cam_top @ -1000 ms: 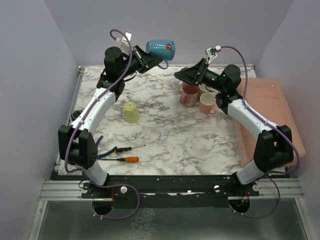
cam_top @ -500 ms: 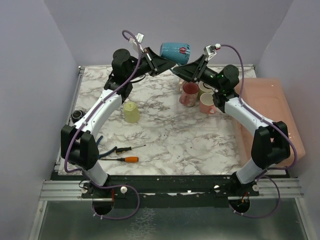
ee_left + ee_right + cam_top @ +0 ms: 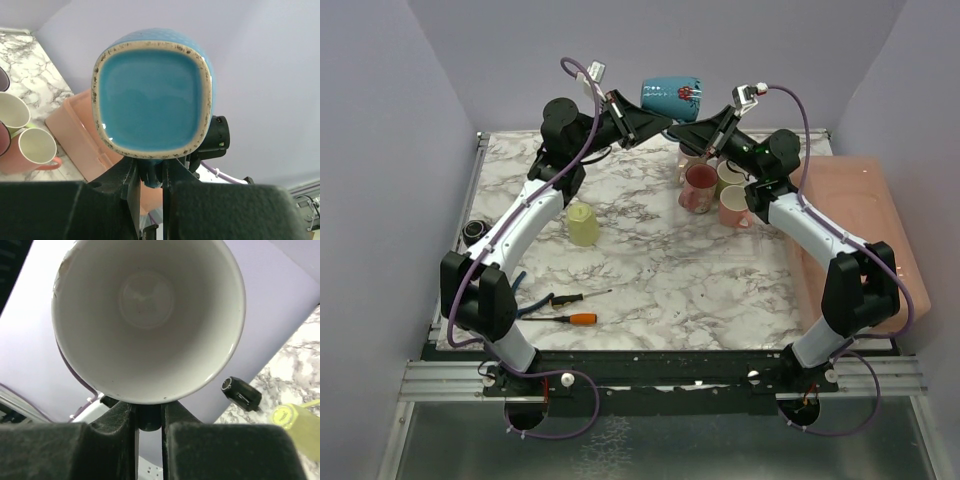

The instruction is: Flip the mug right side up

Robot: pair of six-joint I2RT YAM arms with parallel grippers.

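A blue mug [image 3: 670, 97] hangs on its side high above the back of the marble table, between my two grippers. My left gripper [image 3: 650, 120] is shut on its handle; in the left wrist view the mug's squarish blue base [image 3: 152, 92] faces the camera above the left gripper [image 3: 150, 175]. My right gripper [image 3: 688, 127] has come in from the other side and is shut on the same handle. In the right wrist view the mug's white inside [image 3: 147, 315] faces the camera, right above the right gripper [image 3: 149, 415].
An upturned yellow cup [image 3: 582, 224] stands left of centre. A red mug [image 3: 700, 188], a pink mug [image 3: 734, 206] and a cream mug [image 3: 728, 176] cluster under the right arm. A pink tray [image 3: 865, 215] lies at the right; two screwdrivers [image 3: 570, 318] lie near the front left.
The left arm carried the blue mug to the right. The right gripper rose to meet it and went from open to shut on the handle.
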